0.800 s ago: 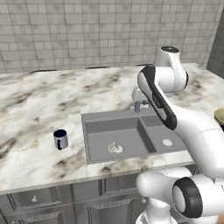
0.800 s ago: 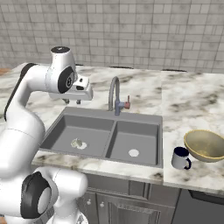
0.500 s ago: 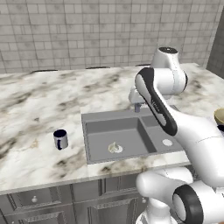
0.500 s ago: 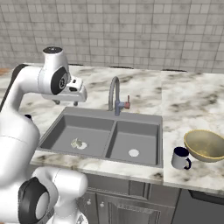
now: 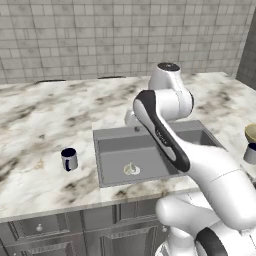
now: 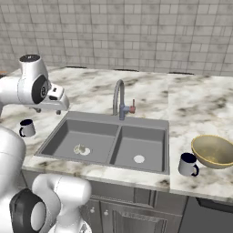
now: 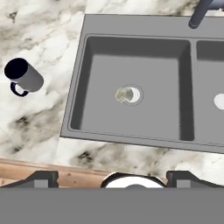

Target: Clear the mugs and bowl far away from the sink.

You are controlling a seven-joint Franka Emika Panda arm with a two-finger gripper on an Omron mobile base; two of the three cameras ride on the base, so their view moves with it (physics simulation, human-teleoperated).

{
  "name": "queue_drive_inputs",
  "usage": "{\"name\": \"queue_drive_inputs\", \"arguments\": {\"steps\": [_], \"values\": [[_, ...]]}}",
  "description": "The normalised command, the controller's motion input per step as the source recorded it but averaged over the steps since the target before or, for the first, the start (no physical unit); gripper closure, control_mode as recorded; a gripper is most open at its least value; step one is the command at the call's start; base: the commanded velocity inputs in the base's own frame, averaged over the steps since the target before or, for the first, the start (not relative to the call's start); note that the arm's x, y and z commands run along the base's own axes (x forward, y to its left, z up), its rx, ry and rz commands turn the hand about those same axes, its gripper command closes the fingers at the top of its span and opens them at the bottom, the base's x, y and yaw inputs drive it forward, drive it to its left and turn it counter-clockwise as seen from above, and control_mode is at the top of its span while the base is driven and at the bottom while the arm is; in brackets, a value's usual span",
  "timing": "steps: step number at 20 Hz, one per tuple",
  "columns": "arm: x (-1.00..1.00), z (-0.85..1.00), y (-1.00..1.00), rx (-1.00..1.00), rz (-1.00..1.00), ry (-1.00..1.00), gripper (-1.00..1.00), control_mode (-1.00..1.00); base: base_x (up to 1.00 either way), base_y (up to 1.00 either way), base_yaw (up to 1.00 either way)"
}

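Observation:
One white mug with a dark blue inside and handle stands on the marble counter left of the sink. From the hand view this mug lies to the upper left, apart from my fingertips. A second mug stands right of the sink, touching or nearly touching the tan bowl. My gripper hangs open and empty above the left basin, near its front edge.
An arched grey tap with a red-marked lever rises behind the divider between the basins. The tiled wall backs the counter. Cabinet fronts run below the counter's front edge. Wide marble stretches lie left and right of the sink.
My arm has swung left, carrying the open hand from above the left basin toward the sink's left rim. Mugs and bowl stay where they were.

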Motion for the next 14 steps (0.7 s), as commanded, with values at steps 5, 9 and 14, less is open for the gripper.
{"name": "queue_drive_inputs", "arguments": {"steps": [5,9,14], "values": [[0.00,-0.30,0.82,-0.05,0.00,0.00,-1.00,-1.00,0.00,0.00,0.00],[0.00,-0.46,0.86,0.01,-0.01,0.00,-1.00,-1.00,0.00,0.00,0.00],[0.00,-0.33,0.84,0.03,0.00,0.00,-1.00,-1.00,0.00,0.00,0.00]]}}
